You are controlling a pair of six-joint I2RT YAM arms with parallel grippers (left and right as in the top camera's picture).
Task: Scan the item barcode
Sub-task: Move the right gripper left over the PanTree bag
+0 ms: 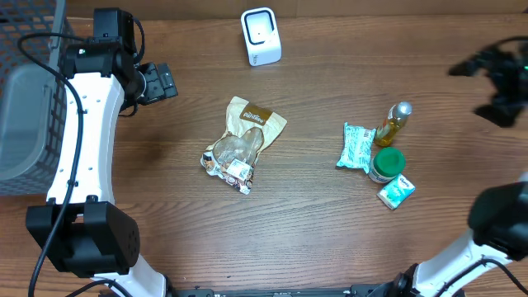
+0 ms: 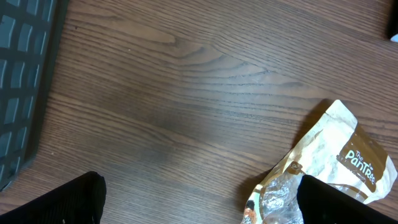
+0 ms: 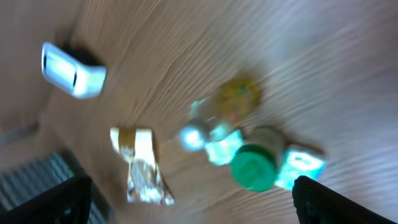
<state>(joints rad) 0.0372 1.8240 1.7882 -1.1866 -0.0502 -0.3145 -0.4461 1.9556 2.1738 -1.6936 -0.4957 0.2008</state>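
A crumpled tan and clear snack bag (image 1: 241,144) lies mid-table, and its top corner shows in the left wrist view (image 2: 336,155). A white scanner (image 1: 261,37) stands upright at the back. To the right, grouped together, are a teal packet (image 1: 356,147), a small yellow bottle (image 1: 394,124), a green-lidded jar (image 1: 386,165) and a little teal box (image 1: 396,191). My left gripper (image 1: 161,81) hangs open left of the bag, holding nothing (image 2: 202,205). My right gripper (image 1: 485,87) is open at the far right, above and beyond the group (image 3: 193,202). Its view is blurred. I can make out no barcode.
A dark mesh basket (image 1: 25,107) holding a grey bin stands at the left edge, close behind the left arm. Its corner shows in the left wrist view (image 2: 25,81). Bare wooden tabletop (image 1: 330,239) runs along the front.
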